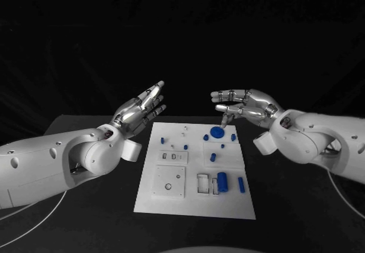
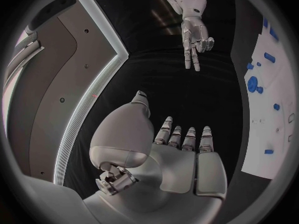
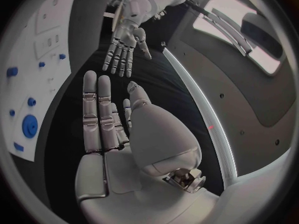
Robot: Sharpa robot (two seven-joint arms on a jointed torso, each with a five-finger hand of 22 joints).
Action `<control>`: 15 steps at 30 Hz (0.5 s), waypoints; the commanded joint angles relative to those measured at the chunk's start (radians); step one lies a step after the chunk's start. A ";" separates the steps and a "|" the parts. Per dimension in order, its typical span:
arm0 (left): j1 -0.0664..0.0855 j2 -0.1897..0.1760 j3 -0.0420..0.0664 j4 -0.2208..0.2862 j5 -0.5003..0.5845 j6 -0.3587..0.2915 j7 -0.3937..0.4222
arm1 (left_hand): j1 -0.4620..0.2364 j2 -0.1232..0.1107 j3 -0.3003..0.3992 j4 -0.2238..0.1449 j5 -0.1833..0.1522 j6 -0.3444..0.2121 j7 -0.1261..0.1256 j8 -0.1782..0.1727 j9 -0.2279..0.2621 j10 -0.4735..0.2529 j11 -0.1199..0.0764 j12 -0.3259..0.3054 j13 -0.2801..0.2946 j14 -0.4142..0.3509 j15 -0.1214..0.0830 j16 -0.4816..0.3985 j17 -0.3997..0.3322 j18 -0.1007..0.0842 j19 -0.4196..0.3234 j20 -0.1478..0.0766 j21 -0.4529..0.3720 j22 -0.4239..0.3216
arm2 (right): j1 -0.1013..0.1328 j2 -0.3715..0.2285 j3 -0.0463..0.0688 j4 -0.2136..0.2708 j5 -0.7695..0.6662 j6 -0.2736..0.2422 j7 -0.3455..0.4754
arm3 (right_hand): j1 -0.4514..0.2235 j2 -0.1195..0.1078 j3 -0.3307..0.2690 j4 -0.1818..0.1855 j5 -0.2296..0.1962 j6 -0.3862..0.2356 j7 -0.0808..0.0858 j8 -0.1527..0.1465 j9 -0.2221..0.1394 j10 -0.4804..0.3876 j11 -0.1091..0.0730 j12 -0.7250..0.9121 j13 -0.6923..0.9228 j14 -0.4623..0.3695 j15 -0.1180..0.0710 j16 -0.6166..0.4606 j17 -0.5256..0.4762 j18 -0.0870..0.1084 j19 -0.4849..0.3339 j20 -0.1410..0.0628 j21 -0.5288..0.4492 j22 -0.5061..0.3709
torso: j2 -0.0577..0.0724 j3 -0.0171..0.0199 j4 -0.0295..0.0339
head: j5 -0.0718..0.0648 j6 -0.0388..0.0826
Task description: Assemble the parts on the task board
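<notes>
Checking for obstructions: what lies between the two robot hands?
Nothing: head view shows bare dark gap between left robot hand and right robot hand, above the task board.

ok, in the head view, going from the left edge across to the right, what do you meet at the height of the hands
left arm → left hand, open → the far edge of the white task board → right hand, open → right arm.
</notes>
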 commanded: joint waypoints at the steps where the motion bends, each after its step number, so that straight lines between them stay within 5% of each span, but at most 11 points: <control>1: 0.015 -0.032 0.000 0.042 -0.097 -0.029 -0.010 | 0.026 0.009 -0.021 -0.001 0.007 0.007 0.002 -0.003 0.001 0.003 0.036 -0.002 0.000 0.000 0.017 -0.004 -0.002 0.009 0.006 0.019 0.003 -0.021 | 0.060 -0.011 -0.002 0.023 -0.647 0.061 -0.289 | 0.006 -0.012 0.018 -0.011 -0.088 0.026 0.004 0.001 0.009 0.078 -0.007 0.029 0.002 0.058 -0.020 0.094 0.047 0.005 0.044 -0.022 0.076 0.051 | 0.044 0.0006 0.0087 | -0.006 -0.012; 5: 0.041 -0.075 0.000 0.084 -0.152 -0.069 -0.018 | 0.055 0.026 -0.036 -0.002 0.023 0.029 0.023 0.000 0.004 0.012 0.046 0.000 0.003 0.000 0.024 -0.004 -0.002 0.009 0.013 0.028 0.009 -0.018 | 0.119 -0.017 -0.003 0.037 -1.056 0.133 -0.397 | -0.002 -0.036 0.051 -0.019 -0.105 0.086 -0.009 0.008 0.026 0.161 -0.031 0.026 -0.007 0.103 -0.044 0.184 0.097 0.000 0.078 -0.045 0.186 0.152 | 0.075 -0.0048 0.0210 | -0.023 -0.004; 7: 0.053 -0.097 0.000 0.107 -0.168 -0.088 -0.021 | 0.086 0.035 -0.042 -0.002 0.051 0.041 0.032 0.001 0.004 0.016 0.050 0.001 0.004 0.000 0.026 -0.003 -0.002 0.009 0.016 0.033 0.011 -0.016 | 0.139 -0.016 -0.003 0.039 -1.218 0.155 -0.431 | -0.009 -0.053 0.072 -0.020 -0.108 0.099 -0.026 -0.003 0.033 0.219 -0.050 0.016 -0.010 0.179 -0.057 0.307 0.246 -0.024 0.151 -0.061 0.337 0.341 | 0.089 -0.0054 0.0277 | -0.032 0.001; 9: 0.063 -0.114 0.000 0.125 -0.178 -0.104 -0.020 | 0.107 0.040 -0.048 -0.003 0.071 0.051 0.038 0.002 0.005 0.020 0.052 0.002 0.005 0.001 0.029 -0.002 -0.001 0.009 0.018 0.037 0.013 -0.015 | 0.152 -0.010 -0.003 0.033 -1.319 0.168 -0.455 | -0.014 -0.066 0.099 -0.022 -0.105 0.113 -0.036 -0.012 0.043 0.260 -0.061 -0.004 -0.013 0.253 -0.067 0.428 0.412 -0.048 0.210 -0.069 0.469 0.514 | 0.103 -0.0025 0.0375 | -0.040 0.004; 11: 0.069 -0.128 0.000 0.137 -0.183 -0.113 -0.020 | 0.126 0.045 -0.054 -0.003 0.088 0.066 0.048 0.004 0.007 0.025 0.054 0.004 0.006 0.004 0.032 0.001 0.001 0.009 0.021 0.041 0.015 -0.014 | 0.159 0.002 -0.004 0.019 -1.376 0.163 -0.466 | -0.033 -0.090 0.144 -0.022 -0.100 0.128 -0.028 -0.029 0.057 0.297 -0.061 -0.045 -0.020 0.278 -0.070 0.505 0.518 -0.065 0.229 -0.075 0.577 0.655 | 0.111 0.0014 0.0444 | -0.043 0.006; 15: 0.077 -0.155 0.000 0.159 -0.189 -0.124 -0.019 | 0.147 0.052 -0.062 -0.002 0.107 0.084 0.063 0.007 0.008 0.031 0.056 0.005 0.008 0.007 0.038 0.005 0.002 0.009 0.024 0.047 0.018 -0.013 | 0.162 0.036 -0.005 -0.023 -1.457 0.129 -0.470 | -0.029 -0.112 0.199 -0.032 -0.039 0.165 -0.016 -0.024 0.077 0.372 -0.065 -0.042 -0.010 0.344 -0.076 0.585 0.649 -0.086 0.289 -0.075 0.679 0.804 | 0.122 0.0043 0.0508 | -0.043 0.014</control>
